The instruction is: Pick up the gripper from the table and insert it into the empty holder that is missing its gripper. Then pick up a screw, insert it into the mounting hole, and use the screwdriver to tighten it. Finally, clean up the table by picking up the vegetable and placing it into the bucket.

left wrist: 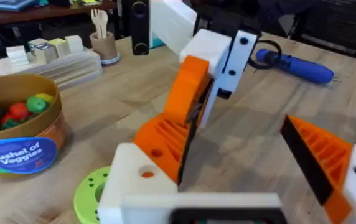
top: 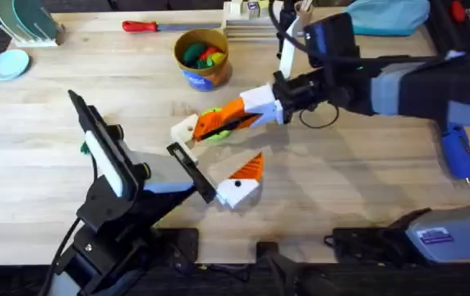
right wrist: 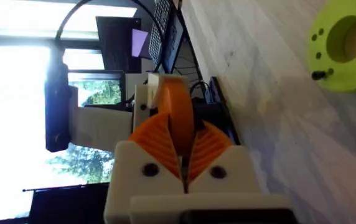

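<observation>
My right gripper [top: 210, 127] is clamped on the gripper [right wrist: 177, 118] at table center. My left gripper [top: 218, 177] sits spread, at 5 o'clock from it. Bucket [top: 202, 59] at 12, screwdriver [top: 457, 152] at 3.

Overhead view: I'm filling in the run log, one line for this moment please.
right gripper shut on gripper | left gripper open | vegetable on table | screwdriver on table

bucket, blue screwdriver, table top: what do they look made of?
Bucket: seems card or thin wood veneer, matte tan wall, with a glossy blue printed label band.
Screwdriver: likely moulded plastic, smooth body with a soft sheen.
Table: looks like wood or wood laminate, pale planks with visible grain, satin finish.
</observation>
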Controlling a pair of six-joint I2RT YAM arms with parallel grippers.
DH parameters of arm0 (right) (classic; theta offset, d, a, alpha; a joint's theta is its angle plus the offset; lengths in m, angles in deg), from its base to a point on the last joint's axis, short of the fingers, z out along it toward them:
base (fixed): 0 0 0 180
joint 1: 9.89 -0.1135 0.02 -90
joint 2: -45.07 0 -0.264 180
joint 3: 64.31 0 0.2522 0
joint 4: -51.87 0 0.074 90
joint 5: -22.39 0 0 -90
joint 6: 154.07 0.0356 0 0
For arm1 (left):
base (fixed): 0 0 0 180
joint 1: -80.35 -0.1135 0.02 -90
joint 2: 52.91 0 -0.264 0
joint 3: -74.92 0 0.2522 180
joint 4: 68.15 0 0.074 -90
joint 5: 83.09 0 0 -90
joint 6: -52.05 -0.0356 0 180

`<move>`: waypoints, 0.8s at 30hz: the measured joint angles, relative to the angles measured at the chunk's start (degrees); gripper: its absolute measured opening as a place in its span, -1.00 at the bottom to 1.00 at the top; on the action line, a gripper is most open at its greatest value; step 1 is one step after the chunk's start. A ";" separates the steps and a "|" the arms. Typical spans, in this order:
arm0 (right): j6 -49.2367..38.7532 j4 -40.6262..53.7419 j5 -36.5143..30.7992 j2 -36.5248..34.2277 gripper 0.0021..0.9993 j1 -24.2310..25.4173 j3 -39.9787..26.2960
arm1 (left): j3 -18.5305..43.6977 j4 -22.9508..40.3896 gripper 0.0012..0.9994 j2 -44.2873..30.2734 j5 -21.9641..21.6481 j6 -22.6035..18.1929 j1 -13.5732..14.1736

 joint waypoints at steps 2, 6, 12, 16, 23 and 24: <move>2.24 -4.83 0.85 -2.28 -0.99 -0.14 0.00 | 0.00 0.08 0.99 -0.01 -0.42 0.35 -0.21; 7.26 -13.41 2.10 -6.13 -0.99 -1.11 0.00 | 0.00 0.14 0.99 -0.02 0.24 1.03 -0.45; 12.00 -17.75 2.27 -7.46 -0.99 -3.77 -0.09 | 0.00 0.08 0.99 -0.17 0.36 1.86 -0.34; 12.86 -18.02 0.98 -7.46 -0.99 -4.49 -0.29 | 0.00 0.17 0.99 -0.17 -0.49 2.31 -0.44; 13.63 -18.28 -0.57 -7.45 -0.99 -5.21 -0.51 | 0.00 0.23 0.99 -0.17 -1.72 2.69 -0.63; 13.66 -18.26 -0.55 -7.46 -0.99 -5.21 -0.55 | 0.00 0.23 0.99 -0.17 -1.73 2.69 -0.63</move>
